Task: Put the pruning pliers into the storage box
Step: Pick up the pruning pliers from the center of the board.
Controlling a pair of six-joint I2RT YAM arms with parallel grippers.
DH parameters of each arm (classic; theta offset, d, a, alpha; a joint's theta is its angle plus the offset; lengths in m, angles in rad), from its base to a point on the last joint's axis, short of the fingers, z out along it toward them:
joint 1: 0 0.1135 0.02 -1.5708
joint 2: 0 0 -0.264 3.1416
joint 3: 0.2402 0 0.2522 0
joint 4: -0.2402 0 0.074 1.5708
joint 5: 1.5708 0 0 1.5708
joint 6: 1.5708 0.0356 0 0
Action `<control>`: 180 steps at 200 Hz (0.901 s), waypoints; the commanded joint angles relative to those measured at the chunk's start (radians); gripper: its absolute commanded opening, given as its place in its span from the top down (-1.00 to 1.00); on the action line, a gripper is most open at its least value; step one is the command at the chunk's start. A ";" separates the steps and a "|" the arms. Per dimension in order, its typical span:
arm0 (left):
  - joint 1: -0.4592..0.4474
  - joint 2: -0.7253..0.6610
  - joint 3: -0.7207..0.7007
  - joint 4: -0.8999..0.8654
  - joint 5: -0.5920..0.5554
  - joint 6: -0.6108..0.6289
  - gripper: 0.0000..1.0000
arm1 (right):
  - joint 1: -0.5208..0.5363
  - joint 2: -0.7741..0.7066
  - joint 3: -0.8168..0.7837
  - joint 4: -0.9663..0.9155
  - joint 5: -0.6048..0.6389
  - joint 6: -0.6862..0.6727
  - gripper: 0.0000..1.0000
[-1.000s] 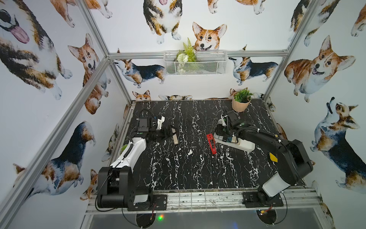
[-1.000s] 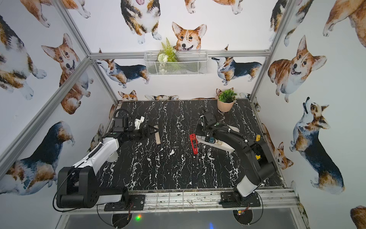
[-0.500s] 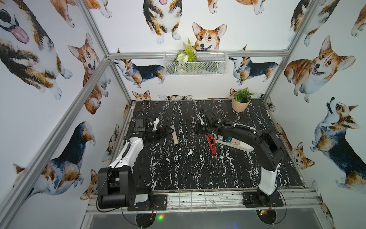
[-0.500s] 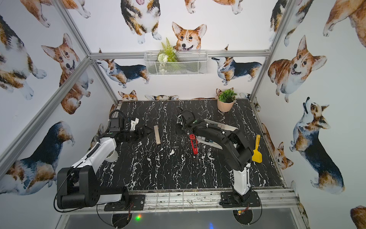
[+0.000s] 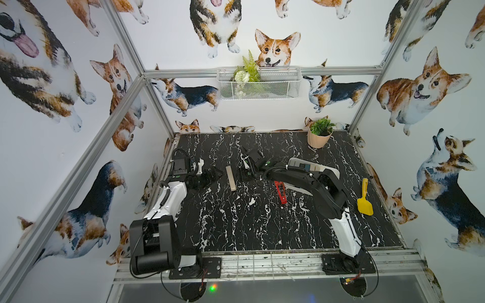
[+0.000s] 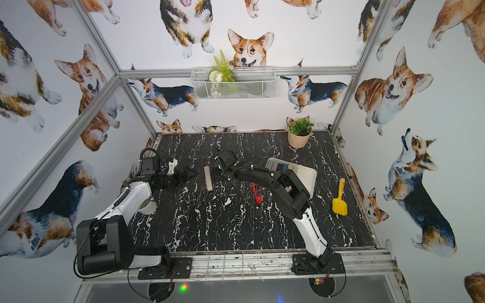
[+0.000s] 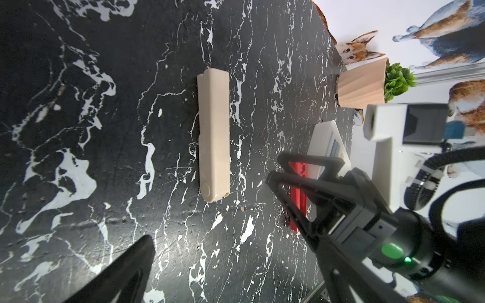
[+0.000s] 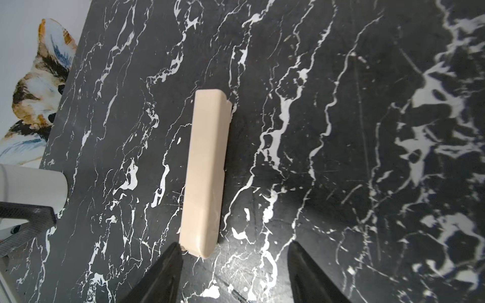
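Fingers [image 8: 162, 275] of the right gripper [image 8: 233, 244] stand apart, empty, at frame bottom; one tip crowds the beige pruning pliers [image 8: 207, 170] and may knock them askew when descending.

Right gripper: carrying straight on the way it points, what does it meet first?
The beige pruning pliers, lying on the table just ahead of the open right gripper. They sit off-centre, so one fingertip would probably strike their near end; height above the table is unclear.
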 commanded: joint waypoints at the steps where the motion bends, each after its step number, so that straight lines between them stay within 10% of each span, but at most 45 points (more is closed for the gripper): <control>1: 0.013 0.005 -0.002 -0.009 -0.011 -0.011 -1.00 | 0.018 0.044 0.058 -0.034 -0.014 -0.008 -0.31; 180: 0.039 0.004 -0.011 0.050 0.034 -0.060 -1.00 | 0.063 0.227 0.280 -0.158 0.003 -0.039 -0.27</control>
